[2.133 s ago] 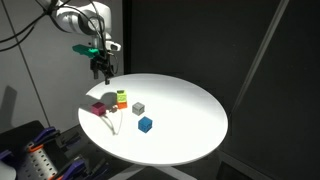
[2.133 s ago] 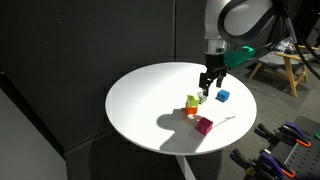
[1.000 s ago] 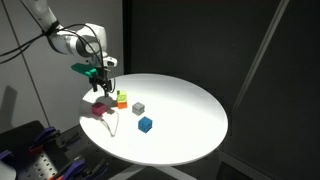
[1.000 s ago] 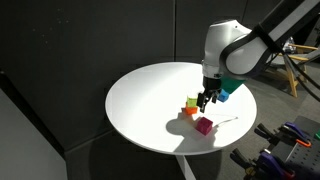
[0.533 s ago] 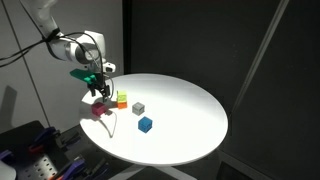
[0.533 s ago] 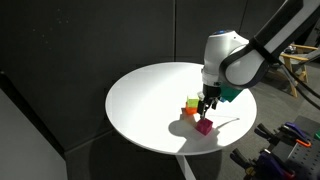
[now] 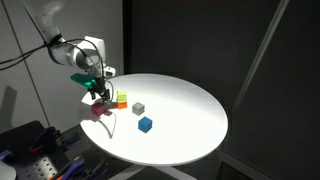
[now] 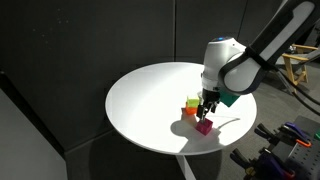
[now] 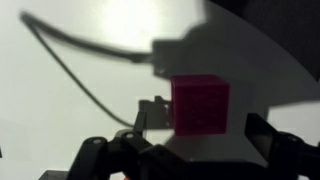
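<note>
Hand (image 8: pixel 207 108), spread wide, hangs just above the magenta cube (image 8: pixel 204 126), green cube (image 8: pixel 193 101) at its eleven o'clock.

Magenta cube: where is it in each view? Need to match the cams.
Exterior view: magenta cube at far left, near the table's rim, under the gripper.
Exterior view: it sits right of centre, near the front rim.
Wrist view: it is right of centre, large.
Shared landmark: the white round table, cube close to its edge.
</note>
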`<state>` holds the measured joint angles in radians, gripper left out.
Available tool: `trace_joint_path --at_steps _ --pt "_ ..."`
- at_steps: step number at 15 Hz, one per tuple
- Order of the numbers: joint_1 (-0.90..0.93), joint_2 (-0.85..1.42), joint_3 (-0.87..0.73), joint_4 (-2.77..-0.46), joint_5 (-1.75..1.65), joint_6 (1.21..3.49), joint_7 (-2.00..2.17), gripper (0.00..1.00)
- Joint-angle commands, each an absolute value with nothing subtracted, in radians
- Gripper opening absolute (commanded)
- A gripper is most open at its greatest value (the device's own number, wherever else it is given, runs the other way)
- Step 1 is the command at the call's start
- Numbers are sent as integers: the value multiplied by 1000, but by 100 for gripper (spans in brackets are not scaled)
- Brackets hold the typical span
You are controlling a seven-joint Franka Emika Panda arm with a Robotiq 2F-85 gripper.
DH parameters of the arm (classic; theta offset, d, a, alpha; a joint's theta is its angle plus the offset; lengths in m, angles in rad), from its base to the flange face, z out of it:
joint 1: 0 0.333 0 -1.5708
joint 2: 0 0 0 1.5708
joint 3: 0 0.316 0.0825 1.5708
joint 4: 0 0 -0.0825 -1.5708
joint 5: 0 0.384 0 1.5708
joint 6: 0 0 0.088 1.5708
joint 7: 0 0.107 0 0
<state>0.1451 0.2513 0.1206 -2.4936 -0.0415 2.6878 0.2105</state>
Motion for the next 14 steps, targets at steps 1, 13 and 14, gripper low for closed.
trace_joint_path --at_steps 1,13,14 --pt "161 267 99 -2496 -63 2715 202 100" --pt "184 318 67 -2488 -79 2741 203 100" --pt "186 322 65 -2486 -80 2742 204 100"
